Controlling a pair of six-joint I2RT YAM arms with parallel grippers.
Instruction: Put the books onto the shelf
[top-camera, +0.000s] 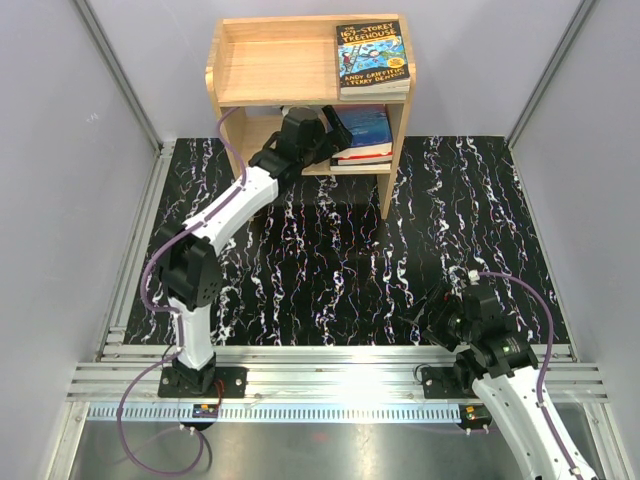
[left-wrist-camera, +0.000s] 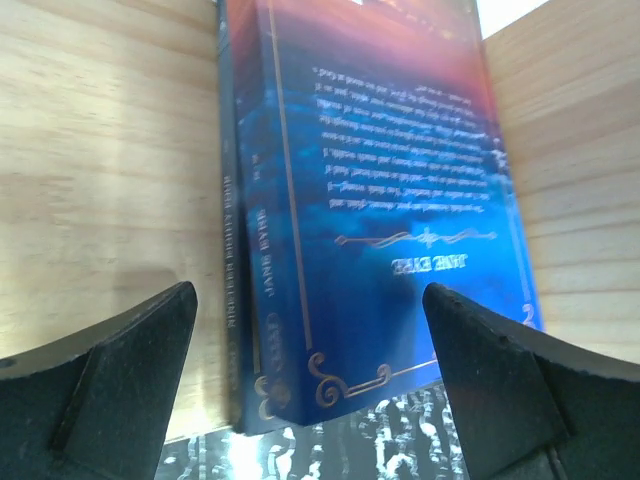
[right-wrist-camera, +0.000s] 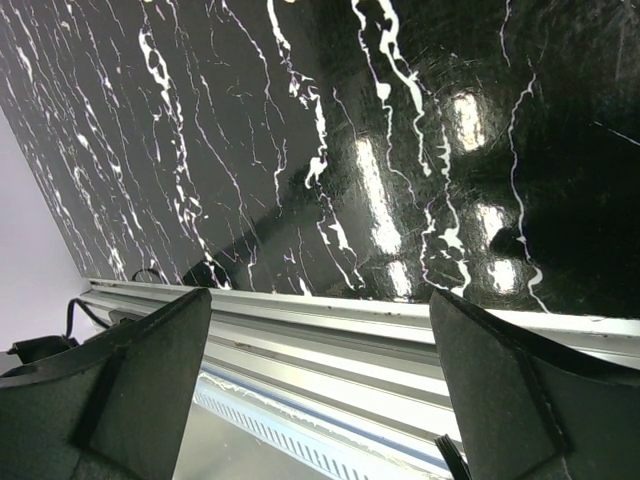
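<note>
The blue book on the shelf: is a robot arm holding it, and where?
No. The left fingers stand open, apart from the blue book. The right fingers are open and empty too.

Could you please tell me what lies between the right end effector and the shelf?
Only bare black marbled mat: the top view shows nothing resting on that stretch between the right end effector and the shelf.

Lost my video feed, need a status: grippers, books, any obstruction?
Left gripper open at shelf lower tier, blue book lying there, ungripped. Right gripper open over mat. Treehouse book on top tier. No obstruction seen.
</note>
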